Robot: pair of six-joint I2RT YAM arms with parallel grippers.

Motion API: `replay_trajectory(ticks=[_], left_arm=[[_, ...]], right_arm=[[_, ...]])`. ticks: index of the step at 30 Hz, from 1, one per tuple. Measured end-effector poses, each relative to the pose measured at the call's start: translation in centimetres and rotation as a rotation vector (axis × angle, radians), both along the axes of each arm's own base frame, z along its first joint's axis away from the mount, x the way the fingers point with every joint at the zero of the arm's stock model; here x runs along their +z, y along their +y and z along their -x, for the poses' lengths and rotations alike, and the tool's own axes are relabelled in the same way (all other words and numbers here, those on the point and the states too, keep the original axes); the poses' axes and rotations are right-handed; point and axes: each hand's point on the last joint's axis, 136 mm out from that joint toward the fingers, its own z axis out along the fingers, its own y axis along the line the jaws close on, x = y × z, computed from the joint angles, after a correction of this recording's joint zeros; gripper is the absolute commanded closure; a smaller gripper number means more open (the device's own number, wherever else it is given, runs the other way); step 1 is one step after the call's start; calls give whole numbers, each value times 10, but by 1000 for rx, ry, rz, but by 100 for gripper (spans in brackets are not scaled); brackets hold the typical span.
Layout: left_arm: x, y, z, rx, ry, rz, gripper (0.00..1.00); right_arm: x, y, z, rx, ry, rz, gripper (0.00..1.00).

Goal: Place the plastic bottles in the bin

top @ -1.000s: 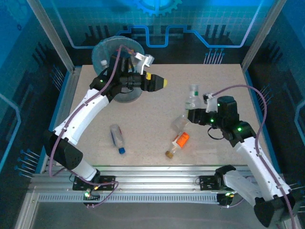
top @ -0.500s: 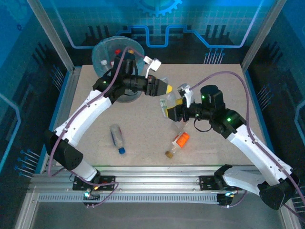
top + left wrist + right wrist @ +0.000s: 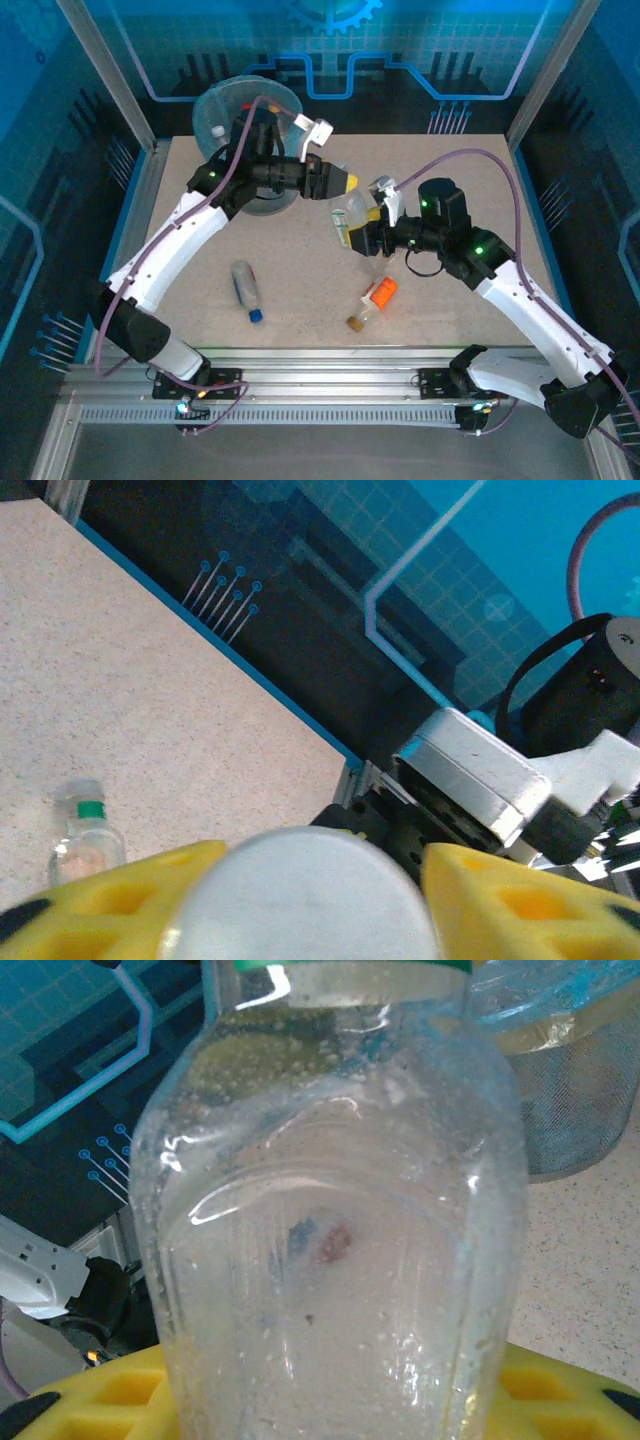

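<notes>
A clear bottle (image 3: 347, 213) is clamped in the right gripper (image 3: 365, 229); the left gripper (image 3: 348, 186) is set astride it at 12 o'clock, grip unclear.

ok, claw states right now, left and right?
Left claw: around one end of the clear bottle; cannot be told whether it has gripped.
Right claw: closed, holding the clear bottle.

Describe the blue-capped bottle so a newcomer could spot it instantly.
On the speckled table, look near-left, beside the left arm's white forearm. The blue-capped bottle lies flat there alone, cap toward the near edge, unlike the orange-labelled bottle further right.
</notes>
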Motion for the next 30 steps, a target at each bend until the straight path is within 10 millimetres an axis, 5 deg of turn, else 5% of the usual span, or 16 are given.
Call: replay_trajectory(ticks=[10,23,30], left_arm=[[2,8,6,46,-8,-1,100],[31,33,2,217,-114,7,100],[46,53,-5,329,-163,8,100]], right_arm=[[3,4,5,34,0,3,43],[31,-4,-10,-63,-49,17,7],[35,-9,-15,-108,-60,21,0]])
